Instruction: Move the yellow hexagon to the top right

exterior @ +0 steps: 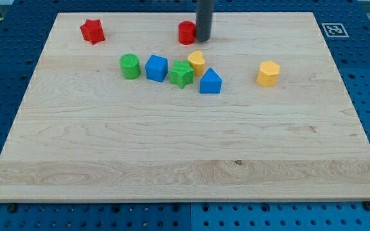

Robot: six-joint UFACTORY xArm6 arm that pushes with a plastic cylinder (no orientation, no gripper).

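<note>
The yellow hexagon (268,73) lies alone on the wooden board, right of centre in the upper half. My tip (203,38) touches down near the view's top centre, just right of a red cylinder (186,33) and above a yellow heart-like block (196,62). The tip is well to the left of the yellow hexagon and a little higher in the view. The rod rises out of the view's top edge.
A red star block (92,30) sits at the top left. A row holds a green cylinder (130,66), a blue cube (157,68), a green star (181,74) and a blue house-shaped block (210,81). A marker tag (333,29) sits off the board's top right corner.
</note>
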